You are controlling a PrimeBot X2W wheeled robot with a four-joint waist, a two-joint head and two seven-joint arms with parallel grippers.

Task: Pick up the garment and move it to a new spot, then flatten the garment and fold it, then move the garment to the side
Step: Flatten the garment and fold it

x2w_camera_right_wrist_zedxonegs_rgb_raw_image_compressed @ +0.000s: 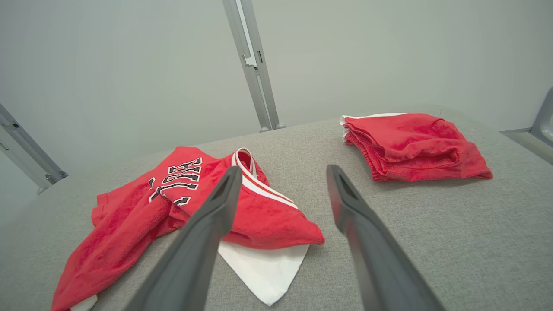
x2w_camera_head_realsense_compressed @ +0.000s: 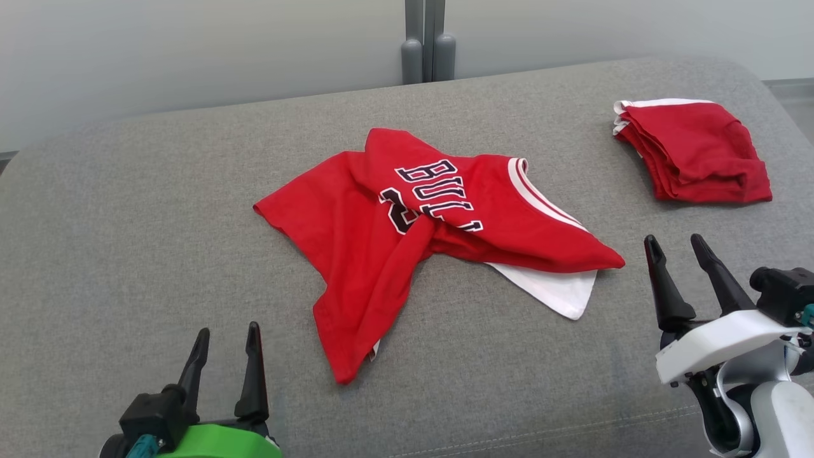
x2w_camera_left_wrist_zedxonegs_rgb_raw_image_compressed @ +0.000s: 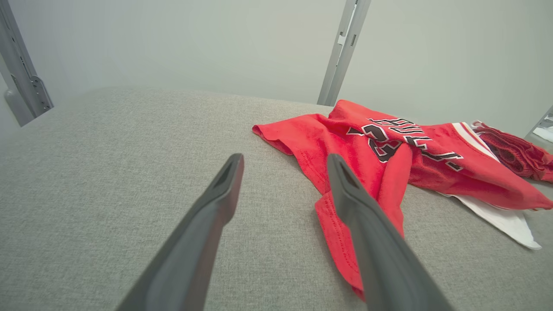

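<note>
A crumpled red jersey (x2w_camera_head_realsense_compressed: 407,235) with a white lining lies mid-surface on the grey cushion (x2w_camera_head_realsense_compressed: 127,222), a folded red garment (x2w_camera_head_realsense_compressed: 696,152) sits far right, and the left gripper (x2w_camera_head_realsense_compressed: 226,343) and right gripper (x2w_camera_head_realsense_compressed: 674,251) hover near, both released, holding nothing.

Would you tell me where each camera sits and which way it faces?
Head view: on the head, looking forward and down at the jersey on the grey cushion, folded garment at right; left gripper and right gripper, both open, at the bottom corners.
Left wrist view: on the left wrist, looking along its fingers across the cushion, jersey at right.
Right wrist view: on the right wrist, looking along its fingers between jersey and folded garment.
Shared: both wrist views show the jersey and wall post.
</note>
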